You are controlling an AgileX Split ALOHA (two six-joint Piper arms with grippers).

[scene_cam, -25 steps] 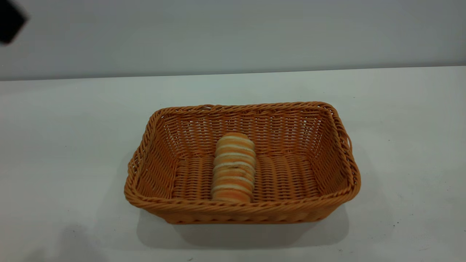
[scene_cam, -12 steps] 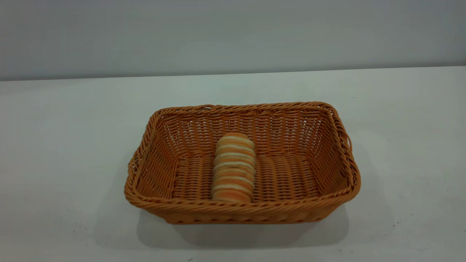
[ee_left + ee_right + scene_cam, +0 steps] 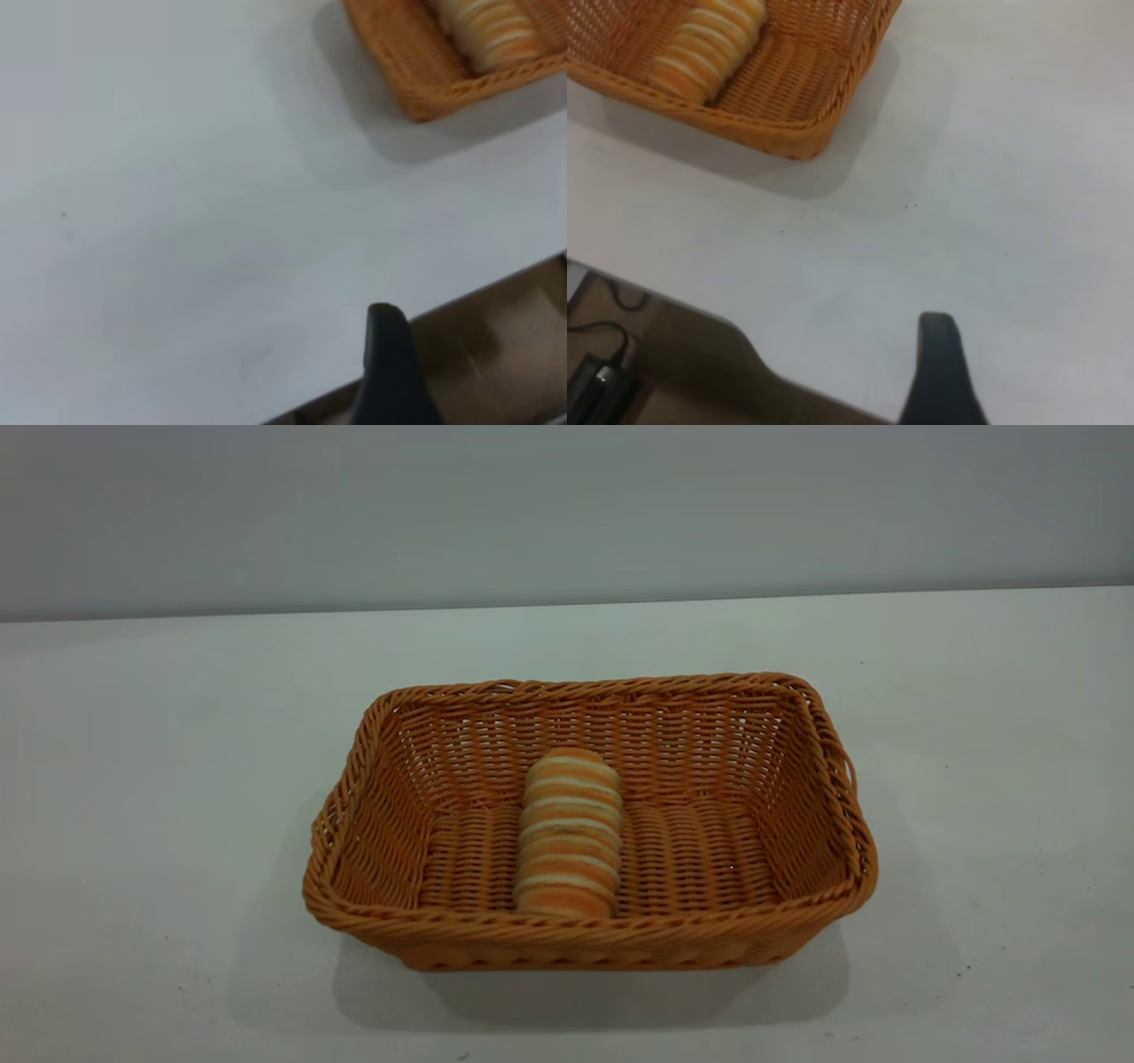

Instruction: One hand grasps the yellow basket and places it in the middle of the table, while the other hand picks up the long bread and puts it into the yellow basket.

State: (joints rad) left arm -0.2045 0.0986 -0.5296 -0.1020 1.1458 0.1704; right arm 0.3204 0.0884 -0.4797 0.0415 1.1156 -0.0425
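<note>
The long bread lies in the yellow basket mid-counter; my pincers' spread I cannot tell.

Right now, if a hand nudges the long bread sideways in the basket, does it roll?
Probably: the long bread looks rounded, so it may roll sideways. The yellow basket has a ribbed floor running along the loaf, which might check it; the walls should contain it. Likely light.
</note>
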